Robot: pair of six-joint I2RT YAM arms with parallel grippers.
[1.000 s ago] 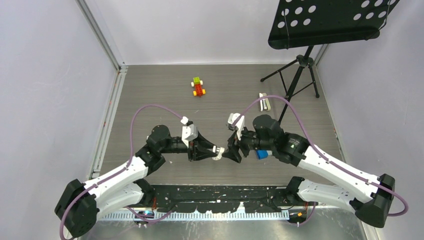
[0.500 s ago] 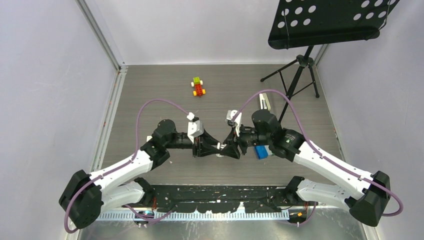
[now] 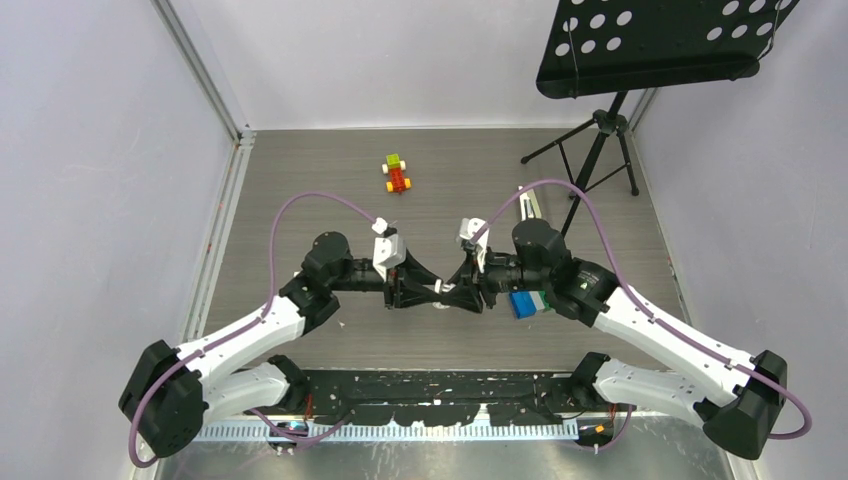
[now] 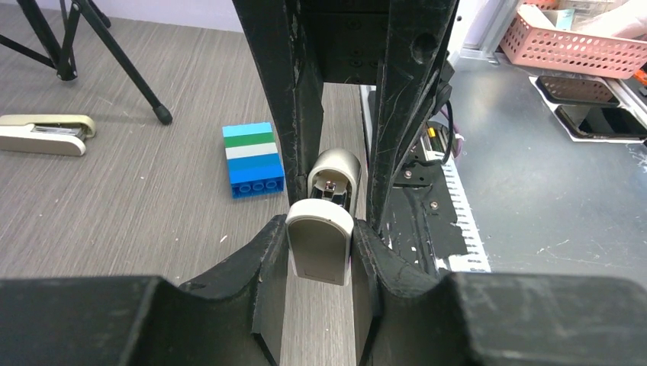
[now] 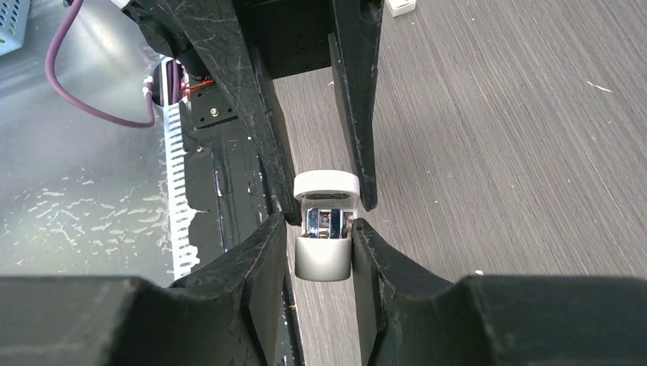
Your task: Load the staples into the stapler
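Observation:
The stapler [image 4: 319,244], a small bar with a white body, grey-beige top and chrome magazine, hangs above the table between both grippers [image 3: 438,291]. My left gripper [image 4: 320,227] is shut on its white end, both fingers pressed against its sides. The right gripper [image 5: 320,223] faces it from the other side. Its jaws stand narrowly open around the stapler's grey end [image 5: 323,259], with a thin gap on one side. The staples are out of view.
A blue-green-white block [image 3: 526,302] lies under the right wrist. A second beige-and-white stapler-like bar [image 4: 46,133] lies by the music stand's tripod [image 3: 590,160]. A small toy-brick car [image 3: 397,175] sits further back. A small white object [image 5: 400,6] is cut off by the frame edge.
Both grippers have shifted slightly away from the near edge with the stapler between them. The right jaws have narrowed around its grey end. The left grip is unchanged.

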